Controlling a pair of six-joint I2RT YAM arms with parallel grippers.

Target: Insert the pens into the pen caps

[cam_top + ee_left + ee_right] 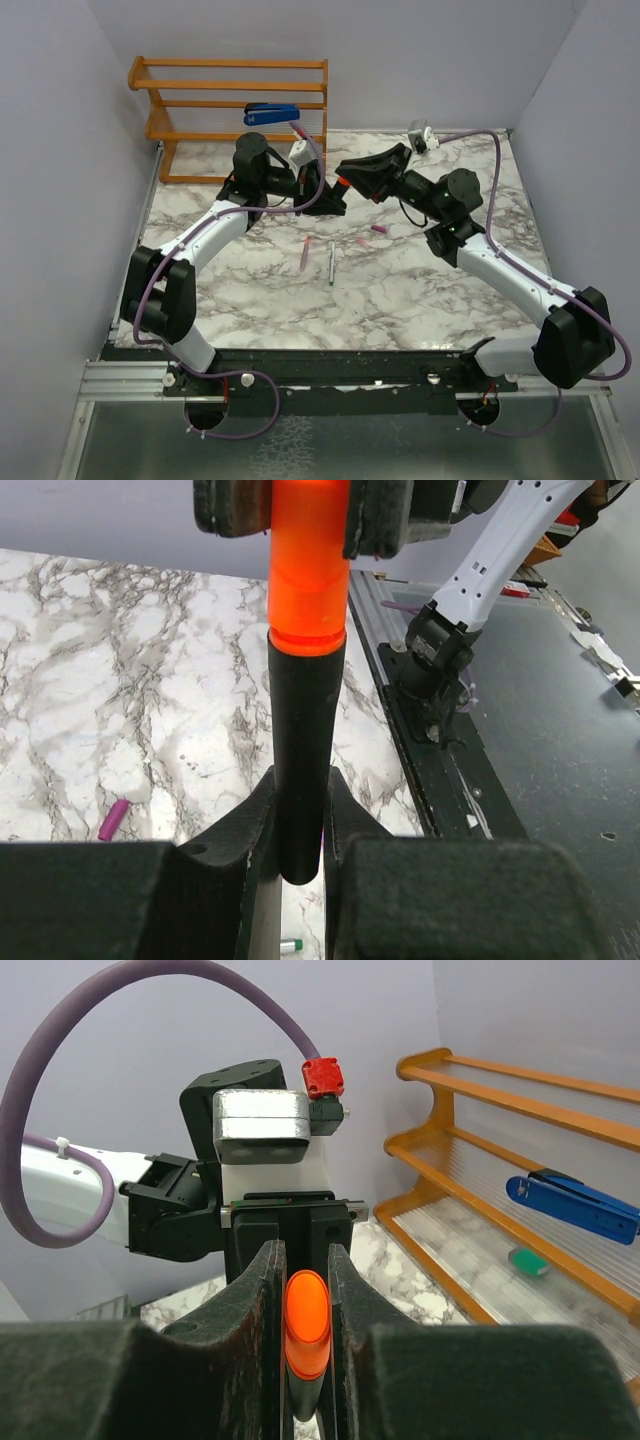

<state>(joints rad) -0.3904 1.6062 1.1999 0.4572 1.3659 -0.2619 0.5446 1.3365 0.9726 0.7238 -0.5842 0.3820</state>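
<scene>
The black marker pen (298, 760) and the orange pen cap (308, 570) are joined end to end in the air at the back middle of the table. My left gripper (298, 810) is shut on the black body. My right gripper (307, 1290) is shut on the orange cap (307, 1330). In the top view the two grippers meet tip to tip, left (330, 198) and right (348, 183). A thin pink pen (304, 254) and a thin grey pen (332, 263) lie side by side on the marble. A purple cap (378, 229) lies to their right.
An orange wooden rack (230, 105) stands at the back left with a blue stapler-like object (271, 113) on a shelf. A small green object (528, 1260) lies on the shelf below it. Grey walls close the left and right sides.
</scene>
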